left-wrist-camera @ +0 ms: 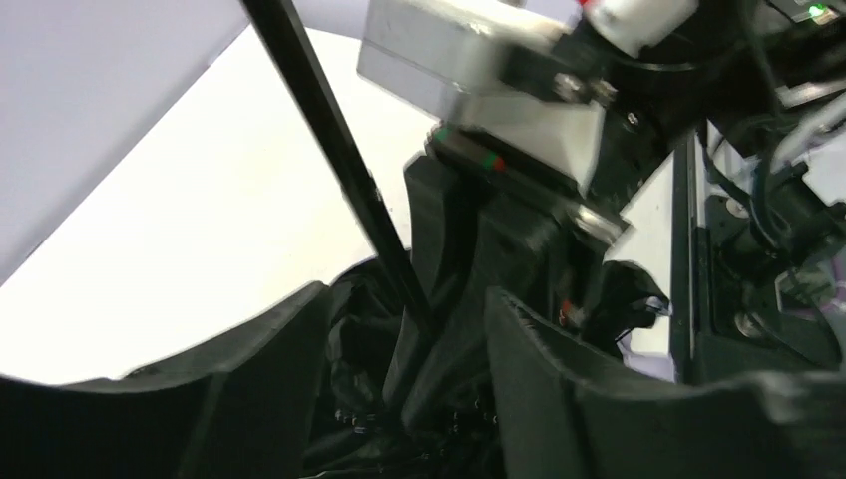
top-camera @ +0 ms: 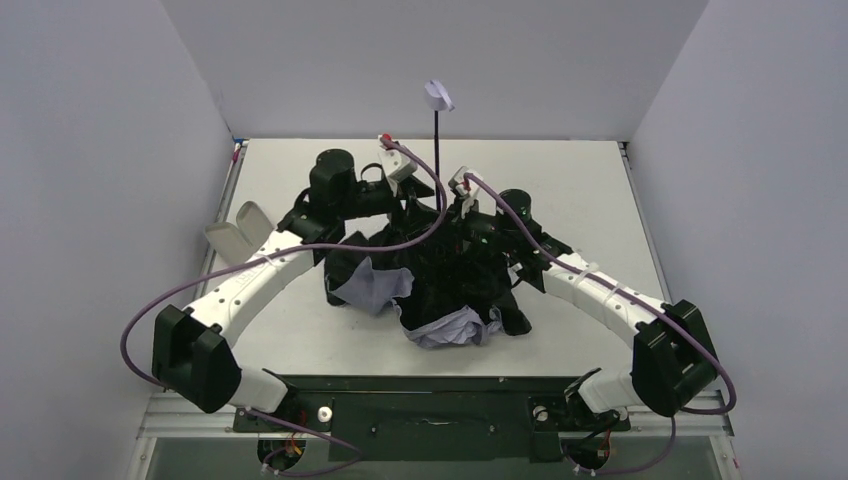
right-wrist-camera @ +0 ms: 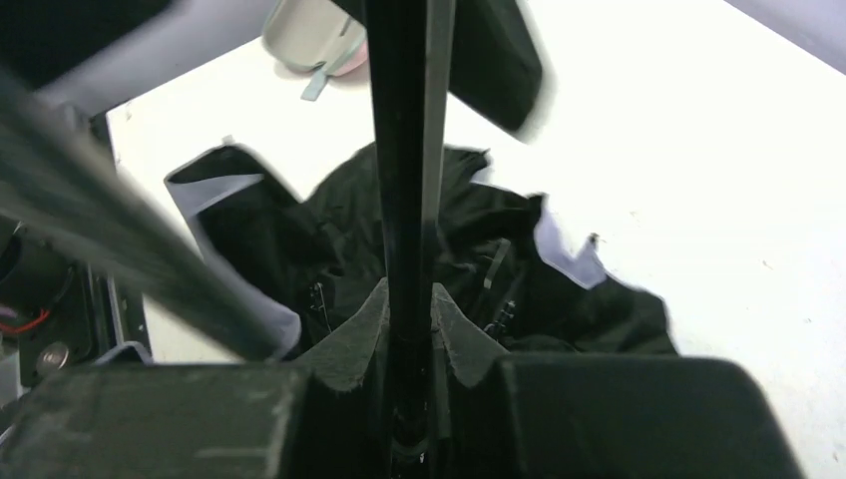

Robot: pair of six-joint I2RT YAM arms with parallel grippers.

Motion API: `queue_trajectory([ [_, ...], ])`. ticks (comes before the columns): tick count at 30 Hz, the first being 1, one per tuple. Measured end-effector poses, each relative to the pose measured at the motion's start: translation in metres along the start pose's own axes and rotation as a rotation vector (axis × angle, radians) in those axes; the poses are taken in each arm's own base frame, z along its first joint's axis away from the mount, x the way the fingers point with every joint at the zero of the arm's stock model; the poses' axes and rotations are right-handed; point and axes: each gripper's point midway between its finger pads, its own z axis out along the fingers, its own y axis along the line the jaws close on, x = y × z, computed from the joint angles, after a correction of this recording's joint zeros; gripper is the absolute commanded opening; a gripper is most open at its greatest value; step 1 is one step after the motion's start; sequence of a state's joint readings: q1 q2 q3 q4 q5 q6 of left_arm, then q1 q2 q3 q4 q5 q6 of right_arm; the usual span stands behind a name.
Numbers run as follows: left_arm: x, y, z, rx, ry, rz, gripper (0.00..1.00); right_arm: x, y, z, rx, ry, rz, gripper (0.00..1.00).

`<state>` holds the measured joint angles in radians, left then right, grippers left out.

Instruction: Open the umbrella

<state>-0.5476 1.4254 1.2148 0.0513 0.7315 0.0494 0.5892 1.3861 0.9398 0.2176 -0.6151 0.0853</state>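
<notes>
The umbrella [top-camera: 372,288] lies crumpled in the middle of the table, black inner side up with lilac patches showing. Its thin black shaft [top-camera: 439,160] stands upright, and the small lilac handle [top-camera: 438,96] is at the top. My right gripper [right-wrist-camera: 409,299] is shut on the shaft [right-wrist-camera: 404,150] just above the bunched canopy [right-wrist-camera: 469,239]. My left gripper [left-wrist-camera: 407,299] is open a little above the same spot. Its fingers [left-wrist-camera: 269,349] stand apart, with the shaft [left-wrist-camera: 329,140] rising past the gap. In the top view both grippers meet at the shaft's base, left [top-camera: 415,212] and right [top-camera: 452,215].
A pale pink-beige capsule case [top-camera: 238,232] lies at the table's left edge, beside the left arm, and also shows in the right wrist view [right-wrist-camera: 311,38]. Grey walls close in the white table [top-camera: 590,190] on three sides. Purple cables loop over both arms.
</notes>
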Motion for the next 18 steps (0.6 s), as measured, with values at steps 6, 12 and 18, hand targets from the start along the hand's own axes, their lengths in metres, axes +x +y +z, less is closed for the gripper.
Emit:
queue_trajectory([
  [6, -0.01, 0.007, -0.045, -0.068, -0.028, 0.007, 0.81, 0.002, -0.022, -0.005, 0.074, -0.02, 0.037, 0.0],
  [12, 0.018, -0.002, -0.088, -0.134, 0.016, 0.021, 0.61, -0.009, -0.03, -0.005, 0.107, -0.062, 0.008, 0.0],
  [18, 0.067, 0.006, -0.059, -0.092, 0.113, -0.074, 0.43, -0.02, -0.033, -0.002, 0.136, -0.101, -0.065, 0.0],
])
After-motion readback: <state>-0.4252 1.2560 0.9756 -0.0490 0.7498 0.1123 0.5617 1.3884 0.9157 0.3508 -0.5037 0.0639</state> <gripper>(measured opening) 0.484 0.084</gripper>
